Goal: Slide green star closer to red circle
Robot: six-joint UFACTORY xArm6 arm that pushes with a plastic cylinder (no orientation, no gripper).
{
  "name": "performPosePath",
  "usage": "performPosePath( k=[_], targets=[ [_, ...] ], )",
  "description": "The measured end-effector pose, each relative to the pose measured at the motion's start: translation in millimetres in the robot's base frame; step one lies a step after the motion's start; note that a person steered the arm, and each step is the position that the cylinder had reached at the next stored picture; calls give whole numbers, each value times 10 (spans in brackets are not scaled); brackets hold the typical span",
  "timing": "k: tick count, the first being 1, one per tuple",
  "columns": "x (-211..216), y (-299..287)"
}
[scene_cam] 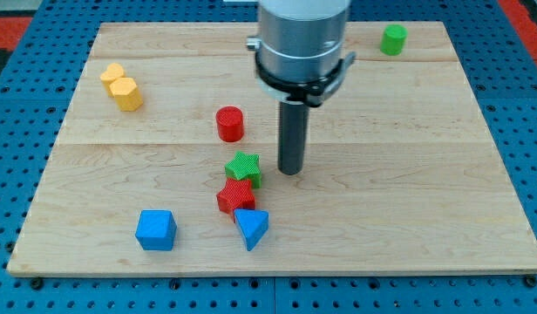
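The green star (243, 167) lies near the middle of the wooden board, just below the red circle (229, 124), which is a short red cylinder up and slightly to the left of it. My tip (290, 172) rests on the board just to the right of the green star, a small gap apart. The rod hangs from the large grey arm body (302, 39) at the view's top.
A red star (235, 196) touches the green star from below, with a blue triangle (251, 228) under it. A blue cube (155, 229) sits at bottom left. A yellow block (121, 86) is at top left, a green cylinder (392, 39) at top right.
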State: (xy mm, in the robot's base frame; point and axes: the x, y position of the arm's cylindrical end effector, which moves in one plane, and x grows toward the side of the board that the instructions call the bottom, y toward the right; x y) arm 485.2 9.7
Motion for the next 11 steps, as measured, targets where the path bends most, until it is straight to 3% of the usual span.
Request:
performPosePath(
  k=[2,4,5,6,11],
  targets=[
    [-386,-429],
    [-172,-1390],
    [319,-1226],
    [535,-769],
    [554,-363]
  ],
)
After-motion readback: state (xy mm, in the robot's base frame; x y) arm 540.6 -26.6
